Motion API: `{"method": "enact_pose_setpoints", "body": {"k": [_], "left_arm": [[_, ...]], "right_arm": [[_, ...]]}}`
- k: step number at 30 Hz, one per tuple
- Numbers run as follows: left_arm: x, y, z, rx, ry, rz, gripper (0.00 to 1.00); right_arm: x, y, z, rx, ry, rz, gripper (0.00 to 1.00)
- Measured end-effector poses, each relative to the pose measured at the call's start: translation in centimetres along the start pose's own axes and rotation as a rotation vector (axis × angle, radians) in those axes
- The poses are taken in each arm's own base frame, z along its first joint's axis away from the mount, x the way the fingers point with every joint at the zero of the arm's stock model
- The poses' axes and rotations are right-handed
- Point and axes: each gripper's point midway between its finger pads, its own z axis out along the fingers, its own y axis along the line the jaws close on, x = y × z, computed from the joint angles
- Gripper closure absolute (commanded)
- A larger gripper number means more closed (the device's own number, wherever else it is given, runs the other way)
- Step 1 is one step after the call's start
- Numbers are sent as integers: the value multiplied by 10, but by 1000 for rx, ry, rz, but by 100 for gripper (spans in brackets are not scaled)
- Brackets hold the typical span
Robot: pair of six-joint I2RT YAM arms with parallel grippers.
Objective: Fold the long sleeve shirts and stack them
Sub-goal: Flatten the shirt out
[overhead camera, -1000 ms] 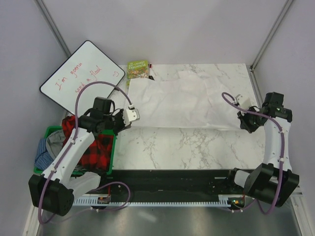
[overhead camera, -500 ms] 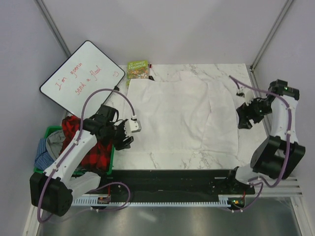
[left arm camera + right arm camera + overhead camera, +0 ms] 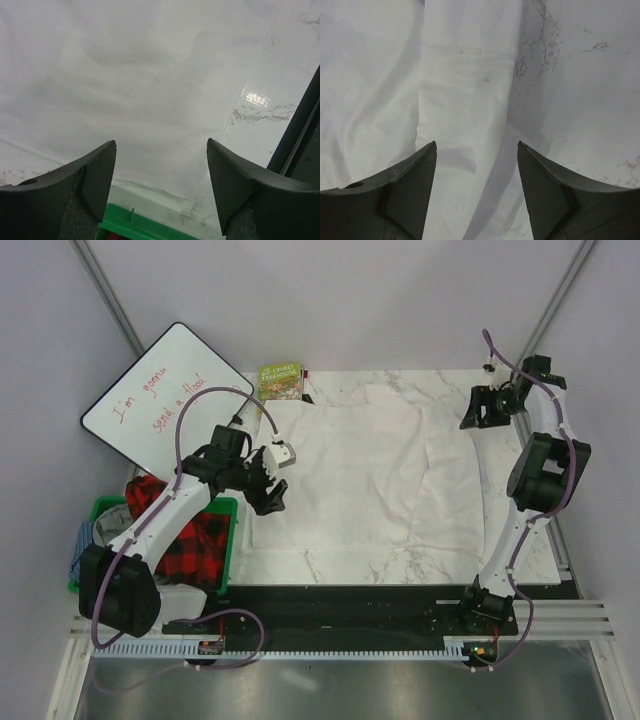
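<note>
Top external: left pincer [image 3: 271, 498] hangs released over the white shirt [image 3: 370, 470]; right pincer [image 3: 472, 418], also released, reaches its far-right corner.

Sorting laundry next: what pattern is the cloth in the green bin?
The cloth is red-and-black plaid, clearest in the top external view.

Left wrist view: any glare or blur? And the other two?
Left wrist: a bright glare patch on the marble table; the white shirt looks soft and low in contrast. Right wrist: no glare, creases in the shirt readable, a faint shadow on it near the right gripper. Top external: even light, sharp, no glare.
</note>
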Motion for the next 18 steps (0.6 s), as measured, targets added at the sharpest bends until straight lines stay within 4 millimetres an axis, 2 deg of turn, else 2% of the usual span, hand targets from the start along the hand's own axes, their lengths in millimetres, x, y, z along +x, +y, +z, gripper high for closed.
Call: {"method": "enact_pose_setpoints", "body": {"k": [5, 6, 14, 17, 18], "left_arm": [[-3, 3, 2, -7, -10, -2, 19], [-3, 3, 2, -8, -11, -2, 19], [-7, 5, 1, -18, -25, 9, 19], [-7, 5, 1, -19, -26, 10, 19], [-7, 5, 0, -21, -27, 10, 19]], "right_arm": [[-3, -2, 28, 34, 7, 26, 35], [-5, -3, 31, 46, 6, 24, 40], [-10, -18, 36, 135, -7, 25, 44], [-4, -23, 39, 162, 10, 30, 44], [-1, -23, 40, 166, 19, 33, 48]]}}
